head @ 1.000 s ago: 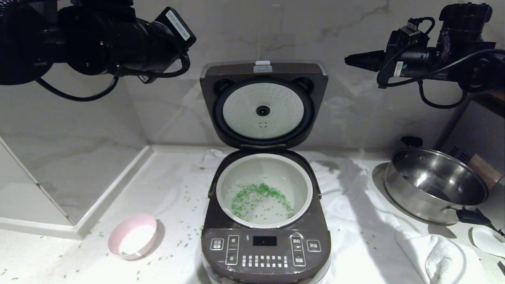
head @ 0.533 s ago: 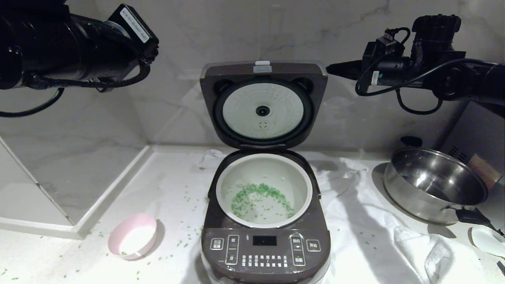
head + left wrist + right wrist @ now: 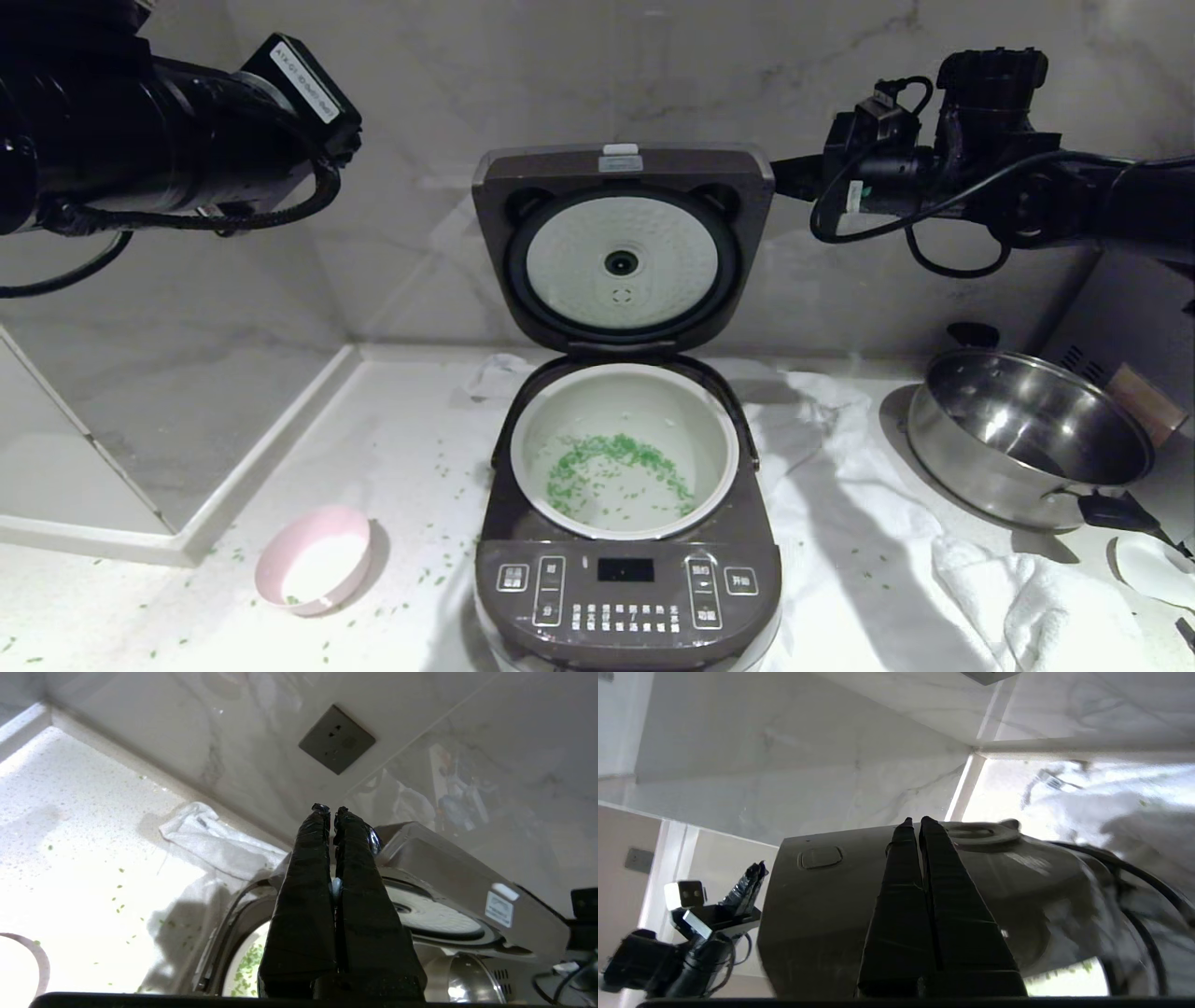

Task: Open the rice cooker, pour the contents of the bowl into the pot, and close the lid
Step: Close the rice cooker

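With the contents [image 3: 616, 471] in the pot [image 3: 624, 383], we close the upright lid [image 3: 623, 168]. The right gripper [image 3: 915, 822], clenched and empty, sits behind its top edge: we push forward and down, evenly.

Head camera looks down and forward from above at the open rice cooker [image 3: 624, 485], centred. Left wrist camera, up at ten o'clock, faces across toward the raised lid [image 3: 448, 868] from close by. Right wrist camera, at two o'clock, sits close behind that lid [image 3: 840, 896]. All three views share the lid.
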Robot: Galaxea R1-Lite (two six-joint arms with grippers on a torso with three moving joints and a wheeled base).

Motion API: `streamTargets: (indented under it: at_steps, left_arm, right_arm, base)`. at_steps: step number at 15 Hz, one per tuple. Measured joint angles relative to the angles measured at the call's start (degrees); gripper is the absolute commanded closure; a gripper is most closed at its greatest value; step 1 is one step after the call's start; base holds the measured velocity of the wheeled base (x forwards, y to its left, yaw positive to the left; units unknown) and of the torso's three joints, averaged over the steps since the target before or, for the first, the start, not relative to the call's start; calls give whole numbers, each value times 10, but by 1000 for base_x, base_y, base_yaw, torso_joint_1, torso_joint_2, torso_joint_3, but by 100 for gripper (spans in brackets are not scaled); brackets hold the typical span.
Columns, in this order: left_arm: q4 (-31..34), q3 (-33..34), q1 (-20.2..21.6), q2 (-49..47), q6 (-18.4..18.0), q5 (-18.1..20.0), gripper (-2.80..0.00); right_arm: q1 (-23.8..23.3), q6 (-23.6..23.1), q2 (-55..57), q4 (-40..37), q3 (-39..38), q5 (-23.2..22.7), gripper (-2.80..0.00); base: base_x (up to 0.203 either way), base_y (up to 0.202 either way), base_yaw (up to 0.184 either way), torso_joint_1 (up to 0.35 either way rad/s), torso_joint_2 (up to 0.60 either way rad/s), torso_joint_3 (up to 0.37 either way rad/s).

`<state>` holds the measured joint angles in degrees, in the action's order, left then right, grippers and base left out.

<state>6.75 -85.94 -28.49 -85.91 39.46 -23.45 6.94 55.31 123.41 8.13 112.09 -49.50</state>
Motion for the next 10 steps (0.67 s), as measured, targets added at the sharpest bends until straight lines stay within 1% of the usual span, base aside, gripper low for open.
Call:
streamTargets:
  at_steps: [2, 4, 6, 10]
  left_arm:
    - [0, 5, 1, 2, 0, 0, 0]
    - [0, 6, 5, 4, 0, -1, 0]
    - [0, 6, 8, 8, -1, -2, 0]
    - [1, 4, 9, 16, -2, -2, 0]
  right_arm:
    - [1, 0, 9, 27, 1, 8, 0]
    - [6, 0, 23, 51, 1, 27, 0]
    - [22, 0, 39, 84, 2, 46, 0]
    - [36, 2, 59, 92, 6, 47, 0]
  base:
    - [0, 0, 0, 0, 0, 0]
    - [0, 0, 0, 0, 0, 0]
    - [0, 0, 0, 0, 0, 0]
    - [0, 0, 0, 0, 0, 0]
